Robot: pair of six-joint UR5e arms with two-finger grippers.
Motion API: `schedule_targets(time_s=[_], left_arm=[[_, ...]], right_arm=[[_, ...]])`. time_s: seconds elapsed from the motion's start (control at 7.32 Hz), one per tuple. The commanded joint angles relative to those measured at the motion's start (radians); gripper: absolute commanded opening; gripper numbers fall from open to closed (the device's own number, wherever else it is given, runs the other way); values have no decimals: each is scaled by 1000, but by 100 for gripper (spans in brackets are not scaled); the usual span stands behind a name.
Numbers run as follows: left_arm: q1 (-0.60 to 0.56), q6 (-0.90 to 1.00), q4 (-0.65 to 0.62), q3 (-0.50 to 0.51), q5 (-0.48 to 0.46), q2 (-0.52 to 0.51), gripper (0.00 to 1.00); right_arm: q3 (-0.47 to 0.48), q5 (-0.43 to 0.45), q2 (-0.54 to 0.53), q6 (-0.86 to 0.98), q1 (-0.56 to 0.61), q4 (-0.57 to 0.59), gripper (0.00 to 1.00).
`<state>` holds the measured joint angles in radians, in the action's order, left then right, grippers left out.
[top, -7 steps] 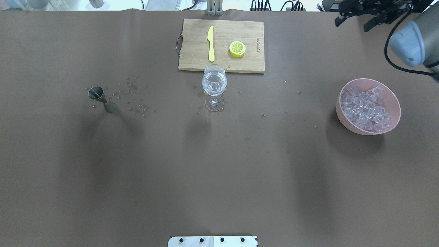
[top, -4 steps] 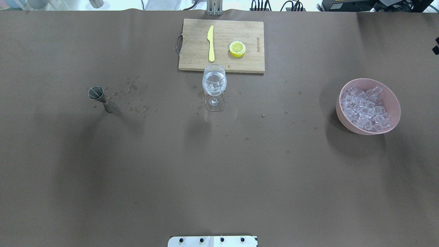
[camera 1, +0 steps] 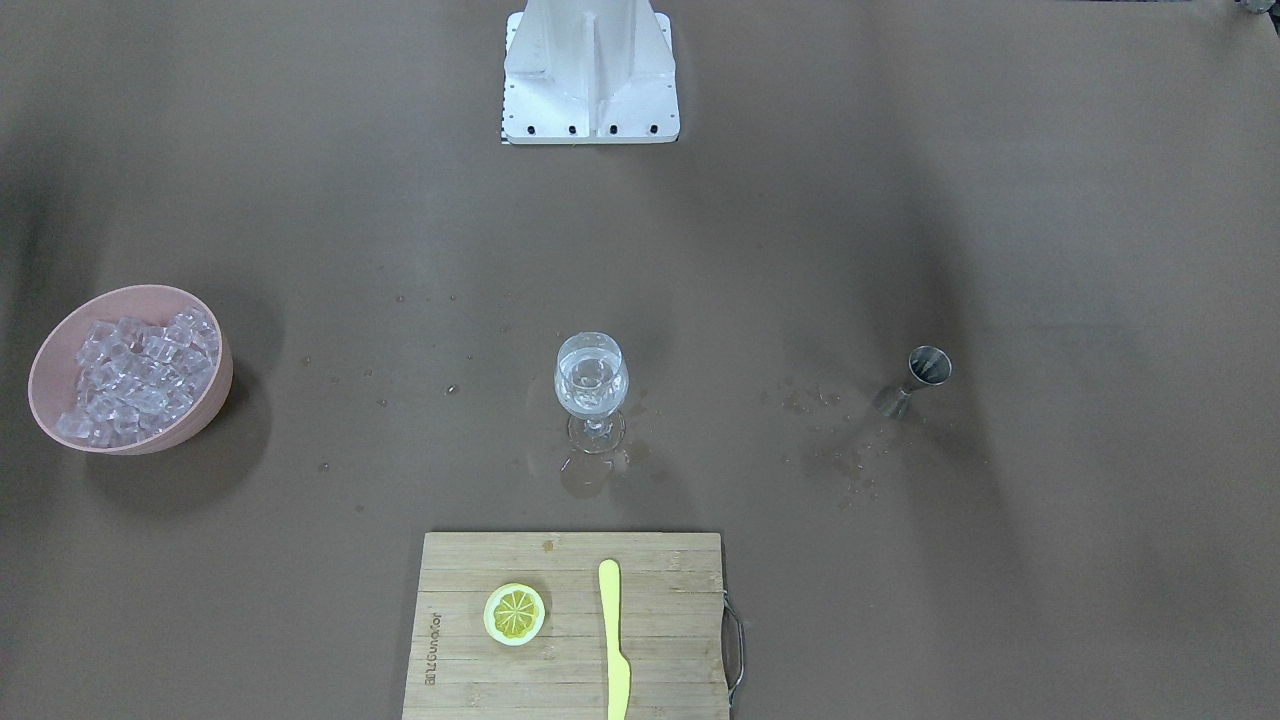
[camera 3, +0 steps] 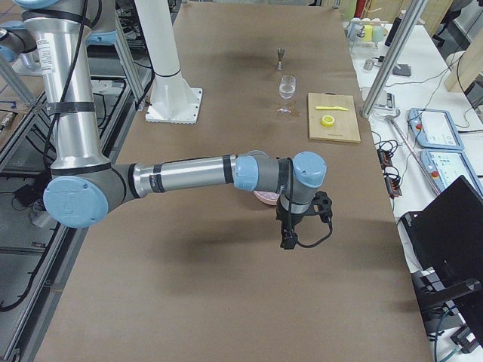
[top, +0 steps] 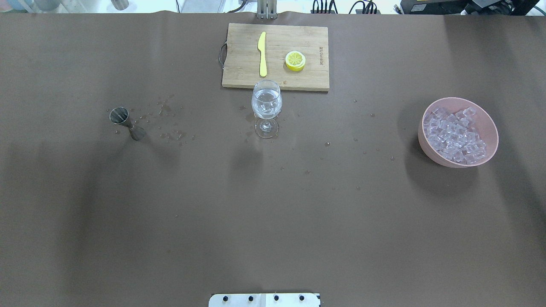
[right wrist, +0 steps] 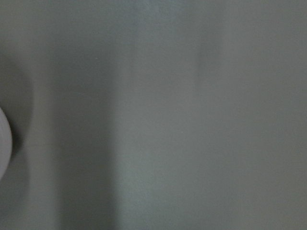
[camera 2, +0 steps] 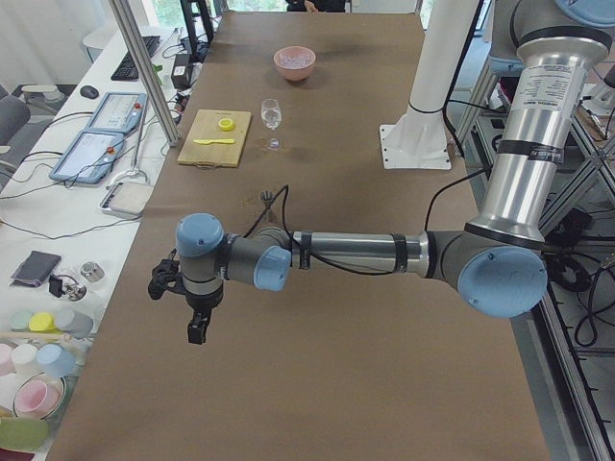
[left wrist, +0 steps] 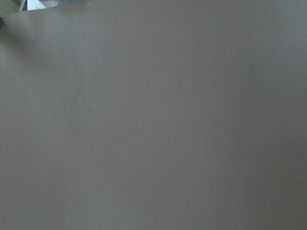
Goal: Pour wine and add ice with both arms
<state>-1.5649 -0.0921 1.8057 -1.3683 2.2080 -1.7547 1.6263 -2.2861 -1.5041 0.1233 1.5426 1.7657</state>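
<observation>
A wine glass (top: 266, 106) stands mid-table just in front of the cutting board, holding the clear wine (top: 266, 99) and a few ice cubes. The heap of ice (top: 454, 134) fills a pink bowl (top: 491, 123) at the right. A steel jigger (top: 127, 123) stands upright at the left. Neither arm shows in the overhead or front views. The left arm (camera 2: 346, 254) stretches past the table's left end, and its gripper (camera 2: 194, 322) is open. The right arm (camera 3: 189, 175) reaches past the bowl, and its gripper (camera 3: 289, 237) is open too.
A wooden cutting board (top: 239, 64) at the far edge carries a yellow knife (top: 262, 53) and a lemon slice (top: 295, 60). Small droplets spot the brown cover around the glass and jigger. The white mounting base (camera 1: 590, 70) is at the robot side. Both wrist views show mostly brown cover.
The right arm and gripper, in the overhead view's top right corner a second ago, have moved out of that view. Glass, jigger and bowl have not moved.
</observation>
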Motion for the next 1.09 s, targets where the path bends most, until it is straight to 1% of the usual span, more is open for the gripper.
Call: schedule_targets(time_s=[0.0, 0.14, 0.27, 0.41, 0.55, 0.68, 0.96], left_arm=[[-14, -8, -38, -9, 5, 14, 98], [-12, -8, -119, -18, 53, -20, 98], [-12, -8, -167, -22, 71, -43, 98], [-12, -8, -167, -23, 70, -45, 98], [-12, -8, -169, -28, 70, -48, 98], [-12, -8, -169, -35, 70, -46, 98], [-12, -8, -169, -37, 70, -46, 98]], right_arm=[[-41, 4, -73, -7, 37, -133, 100], [-55, 2, -84, -14, 63, -134, 100], [-66, 3, -94, -28, 74, -141, 100], [-53, 0, -84, -80, 74, -144, 100], [-30, 3, -33, -202, 74, -144, 100], [-25, -1, -6, -218, 68, -135, 100], [-20, -12, -5, -224, 60, -134, 100]])
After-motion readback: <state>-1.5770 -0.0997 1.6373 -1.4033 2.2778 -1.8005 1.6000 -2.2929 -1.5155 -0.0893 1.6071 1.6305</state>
